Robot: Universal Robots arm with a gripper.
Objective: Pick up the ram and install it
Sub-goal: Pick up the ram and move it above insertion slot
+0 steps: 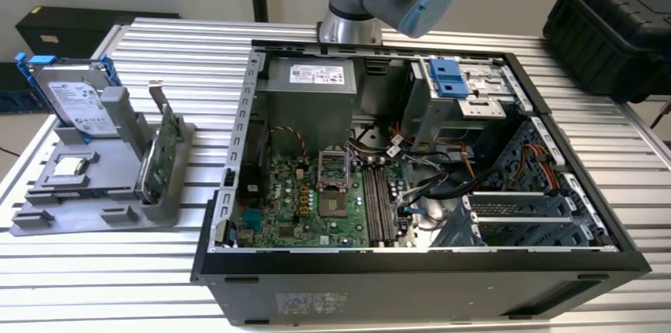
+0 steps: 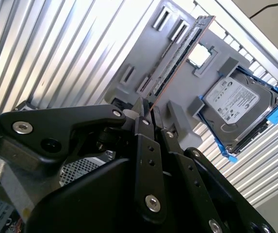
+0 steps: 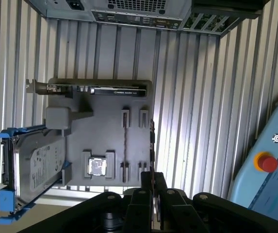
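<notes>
Pincer of mine clamps the long, thin, dark ram stick over the grey moulded holder. Pickup looks done; seating it in the open black computer case remains.

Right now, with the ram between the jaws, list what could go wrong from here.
1. The ram sticks out far past the jaws, which seem to grip it near its middle; it may tilt or slip in transit.
2. Black cables lie close beside the memory slots in the case; the stick could snag on them or seat crooked.
</notes>
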